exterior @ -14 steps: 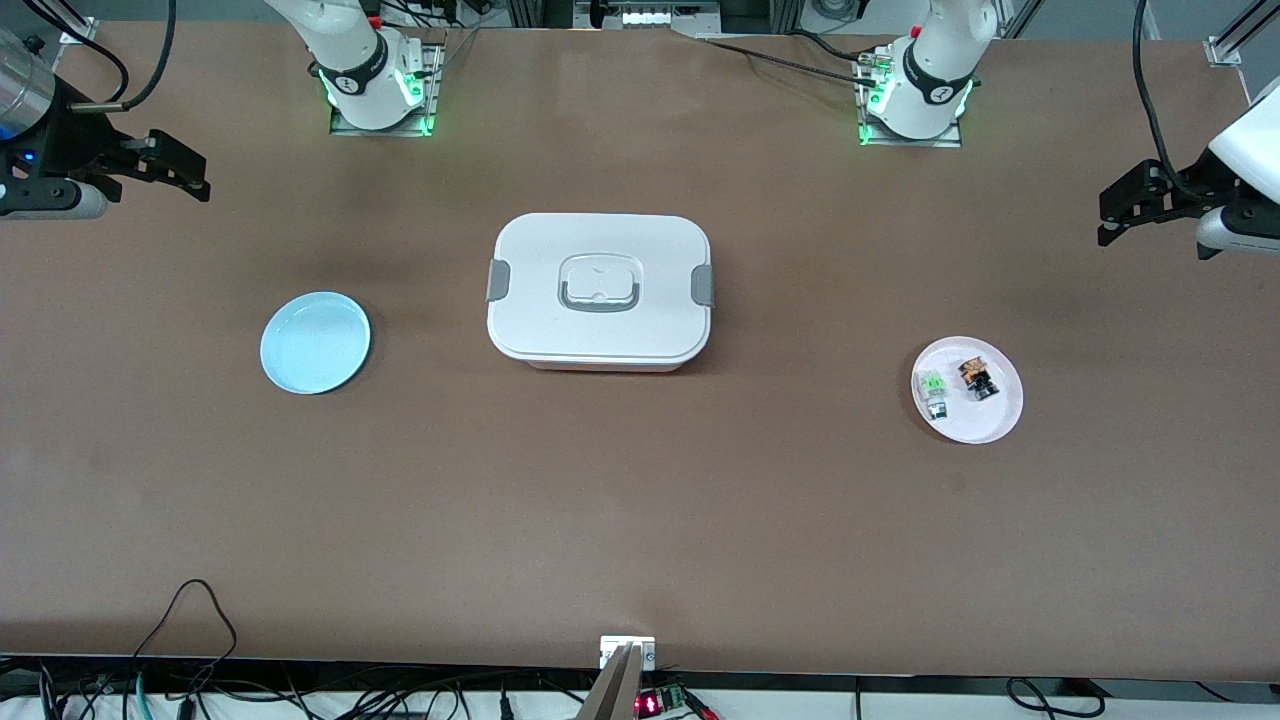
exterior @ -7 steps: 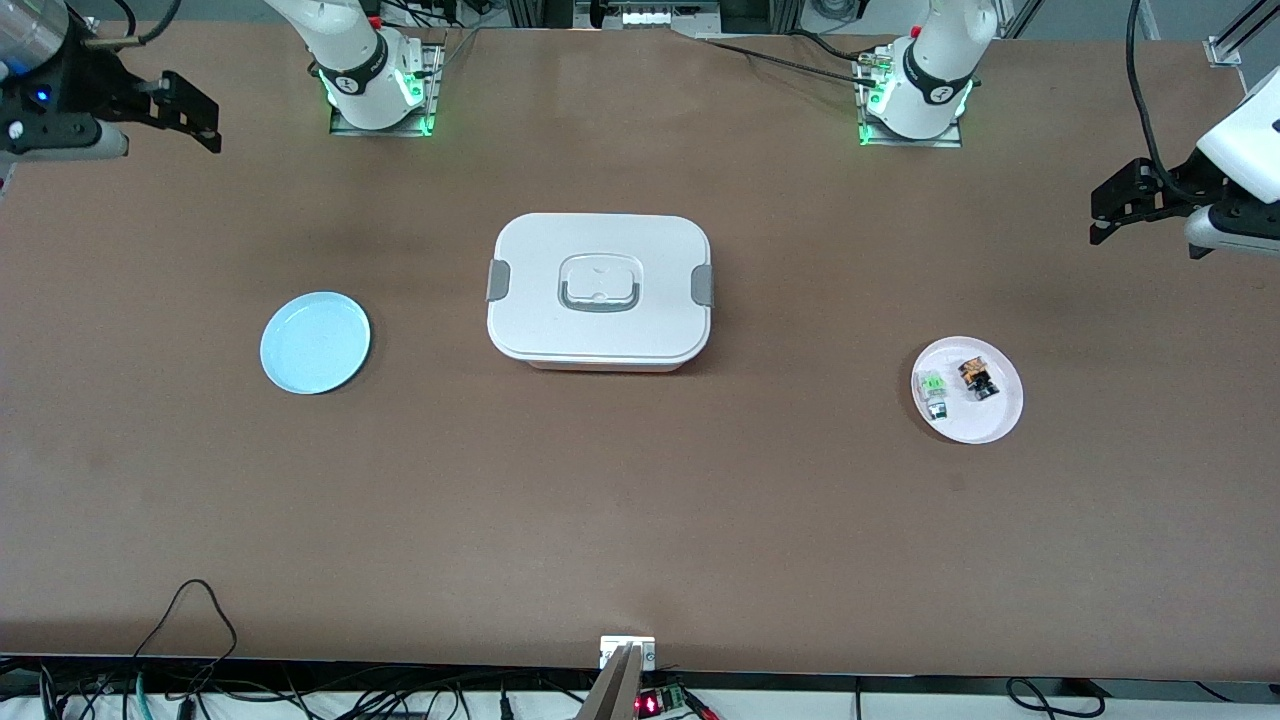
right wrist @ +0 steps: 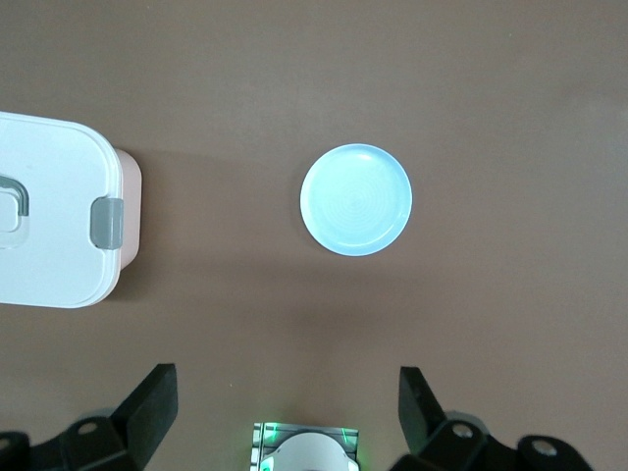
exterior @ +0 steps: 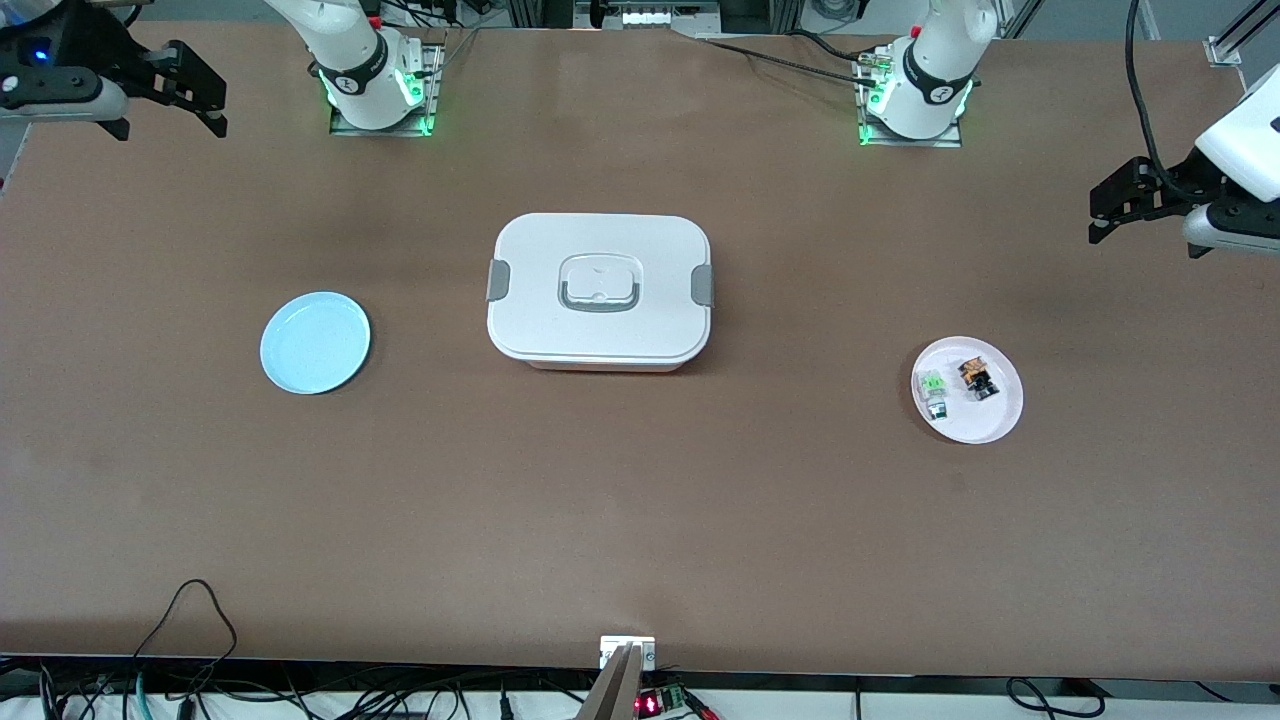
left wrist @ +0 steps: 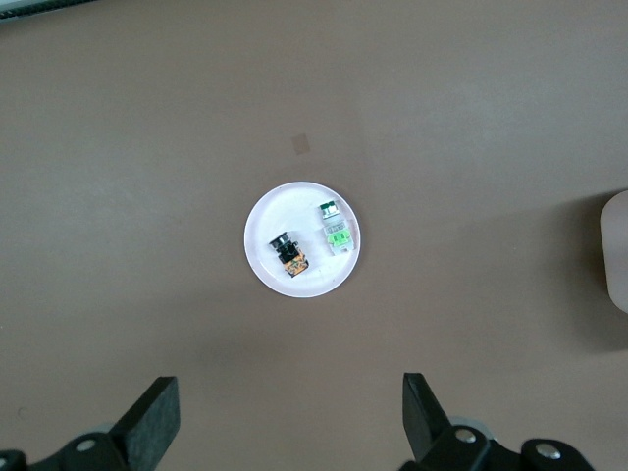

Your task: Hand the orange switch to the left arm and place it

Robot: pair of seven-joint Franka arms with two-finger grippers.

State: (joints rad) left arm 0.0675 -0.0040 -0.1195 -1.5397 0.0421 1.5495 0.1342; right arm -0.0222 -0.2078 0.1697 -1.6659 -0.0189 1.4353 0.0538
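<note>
1. Front view: the orange switch, a tiny black blocky part with an orange top, lies on the small round pale pink plate toward the left arm's end of the table, in the plate's 1 o'clock portion. The small green-and-clear component lies just beside it on the same plate, at the switch's 9 o'clock.
2. In the left wrist view the orange switch lies slanted, its long axis running roughly from 11 to 5 o'clock, orange end toward 5.
3. The left gripper hangs in the air over bare table near that end's edge, its fingers spread wide and holding nothing; in the front view the switch lies at about its 7 o'clock. This arm is plainly the nearer one, so I judge the pick-up is its job.
4. The large white rounded-rectangular plastic box with grey side clips sits mid-table, between the pink plate and the small round light blue plate.
5. The right gripper is still rising over the table's corner at the right arm's end, fingers also spread and empty, well apart from the switch.
</note>
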